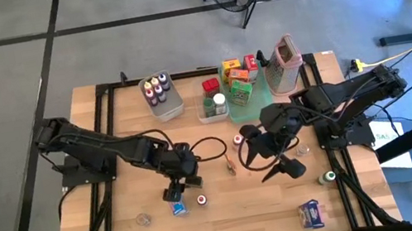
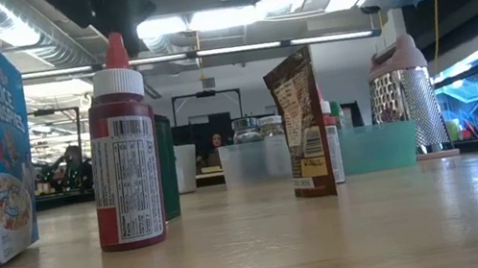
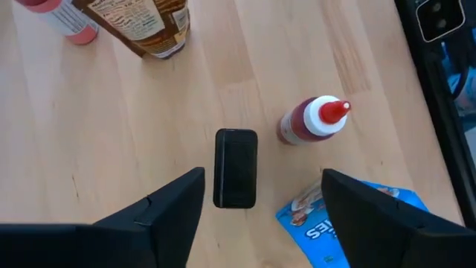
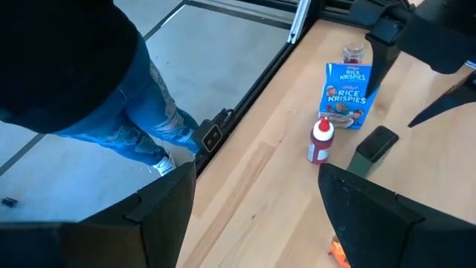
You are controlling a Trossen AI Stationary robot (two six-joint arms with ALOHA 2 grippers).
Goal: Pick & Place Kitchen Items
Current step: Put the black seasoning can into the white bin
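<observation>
From above I use the blue cereal box point(image 1: 178, 208) as my landmark: the left gripper point(image 3: 236, 195) hangs just beside it, fingers spread, over a small dark box point(image 3: 236, 167) standing between them. I judge this the pick; I would descend straight, staying clear of the red bottle point(image 3: 311, 123) nearby. The right gripper point(image 1: 268, 160) waits farther off, fingers spread.

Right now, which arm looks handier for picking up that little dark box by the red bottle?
Probably the left. Its open gripper hangs right over the dark box, fingers either side, with the red bottle beside it. The right gripper sits farther off, toward the table's middle.
</observation>
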